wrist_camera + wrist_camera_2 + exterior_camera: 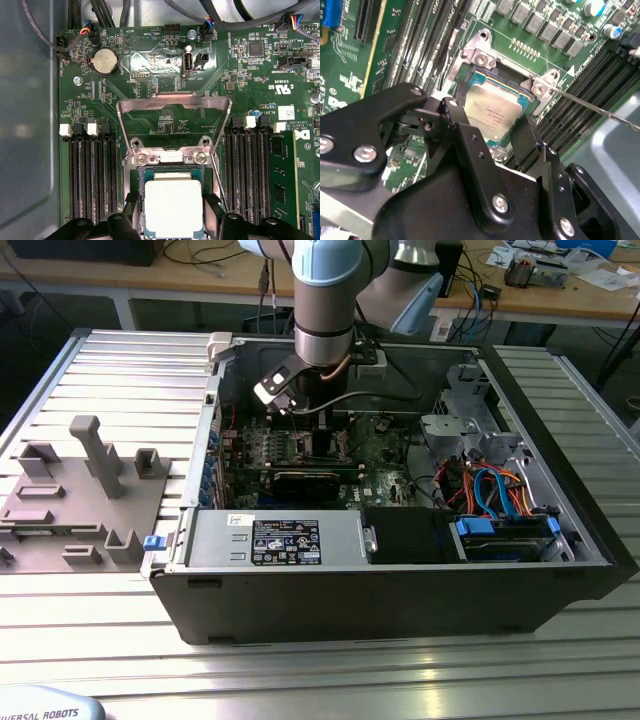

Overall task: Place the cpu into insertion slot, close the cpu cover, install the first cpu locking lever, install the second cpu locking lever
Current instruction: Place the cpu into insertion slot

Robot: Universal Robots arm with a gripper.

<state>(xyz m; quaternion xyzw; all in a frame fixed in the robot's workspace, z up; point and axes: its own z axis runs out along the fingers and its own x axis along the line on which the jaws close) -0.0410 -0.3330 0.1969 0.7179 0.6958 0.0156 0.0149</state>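
Close up: gripper (490,131) part open at opposite edges of the cpu (173,207), down at the socket (141,179). Step one, seemingly; calls for level, square seating. Beyond, cpu cover (172,101) swung up, open. Green board (150,60) inside open case (300,605), centre of exterior view, on slatted table (130,360).

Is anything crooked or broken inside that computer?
Nothing stands out. The cpu lies straight in the socket, with the gripper right at it. The cpu cover is flipped up and open. That is just a step not yet done, not damage.
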